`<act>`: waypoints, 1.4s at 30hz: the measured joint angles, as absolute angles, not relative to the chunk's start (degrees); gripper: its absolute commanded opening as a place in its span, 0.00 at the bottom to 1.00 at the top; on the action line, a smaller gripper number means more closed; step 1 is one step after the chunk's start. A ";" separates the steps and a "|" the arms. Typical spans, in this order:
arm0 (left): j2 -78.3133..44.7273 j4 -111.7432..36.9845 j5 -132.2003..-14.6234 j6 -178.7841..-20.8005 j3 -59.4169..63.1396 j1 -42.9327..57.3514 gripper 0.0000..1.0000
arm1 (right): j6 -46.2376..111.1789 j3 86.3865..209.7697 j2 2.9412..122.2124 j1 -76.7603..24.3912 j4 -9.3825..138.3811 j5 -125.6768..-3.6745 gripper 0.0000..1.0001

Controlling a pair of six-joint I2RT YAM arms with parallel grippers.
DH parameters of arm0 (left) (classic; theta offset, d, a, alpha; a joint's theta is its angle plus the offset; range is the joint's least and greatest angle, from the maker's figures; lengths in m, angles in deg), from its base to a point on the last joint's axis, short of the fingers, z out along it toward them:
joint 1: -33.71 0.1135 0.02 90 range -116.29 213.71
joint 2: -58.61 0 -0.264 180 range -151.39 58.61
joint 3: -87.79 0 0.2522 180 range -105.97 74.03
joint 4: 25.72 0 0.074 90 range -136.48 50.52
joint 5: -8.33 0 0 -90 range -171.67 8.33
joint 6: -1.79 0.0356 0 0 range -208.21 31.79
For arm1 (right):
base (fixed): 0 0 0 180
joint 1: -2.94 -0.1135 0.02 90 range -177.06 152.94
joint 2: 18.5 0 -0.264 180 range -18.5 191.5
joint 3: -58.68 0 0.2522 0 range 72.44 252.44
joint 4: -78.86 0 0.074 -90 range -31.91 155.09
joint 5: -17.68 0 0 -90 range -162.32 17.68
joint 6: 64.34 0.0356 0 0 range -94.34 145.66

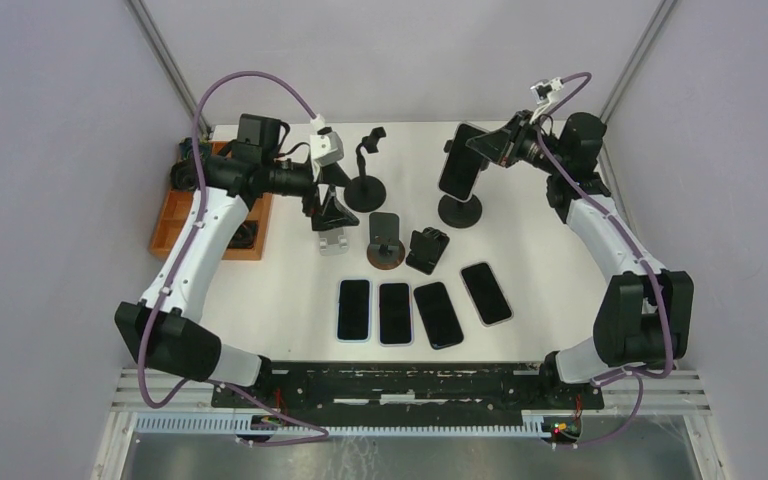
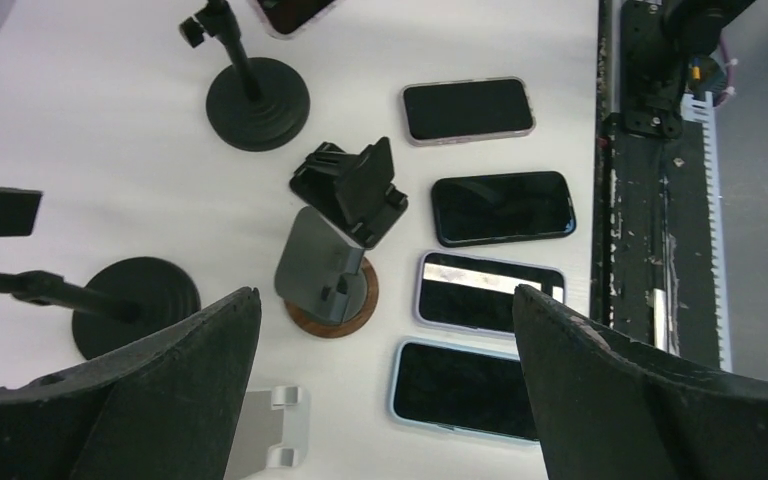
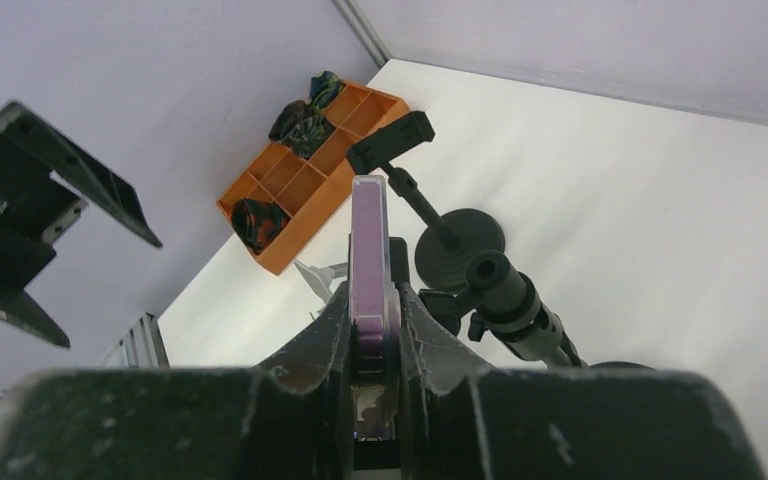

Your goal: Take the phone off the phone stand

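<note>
Phone [image 3: 371,250] is pinched edge-on between the fingers of the right gripper [image 3: 372,300], so that one's clamped tight on it. From above, the phone stands upright at the back right of the table [image 1: 560,270], pretty much over the round base of its phone stand [image 1: 460,211]. I honestly can't tell if it's seated in the stand's clip or free of it. In the right wrist view the stand's pole and knob sit just beside the phone, on its right.

The left gripper [image 1: 332,212] is spread wide with nothing in it, hanging over a small silver stand [image 1: 333,241] left of the middle. Its wrist camera looks down between the two fingers [image 2: 160,400] at a stand with a round wooden base [image 2: 330,290] and a black folding stand [image 2: 355,190] right next to it.

Four flat phones [image 1: 395,313] lie face up in a row nearer the front edge. A black gooseneck stand [image 1: 364,188] is behind the silver one, and an orange tray [image 1: 210,215] with dark bits in some compartments sits at the table's left edge.
</note>
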State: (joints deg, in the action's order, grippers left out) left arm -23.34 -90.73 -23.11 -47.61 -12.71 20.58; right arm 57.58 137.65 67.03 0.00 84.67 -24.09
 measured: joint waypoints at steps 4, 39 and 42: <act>-22.71 -91.47 -23.13 -47.64 -12.51 18.14 1.00 | 61.56 139.80 66.88 1.25 83.55 -25.58 0.00; -12.26 -53.00 -24.72 -80.75 -3.16 0.15 0.99 | 98.89 132.30 41.94 -18.25 104.08 -26.89 0.00; -12.26 -52.21 -24.77 -81.25 -3.29 -0.33 0.94 | 98.84 131.14 41.94 -20.35 104.34 -28.05 0.00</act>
State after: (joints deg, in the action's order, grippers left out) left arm -12.26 -52.21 -24.77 -81.25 -3.29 -0.33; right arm 98.84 131.14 41.94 -20.35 104.34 -28.05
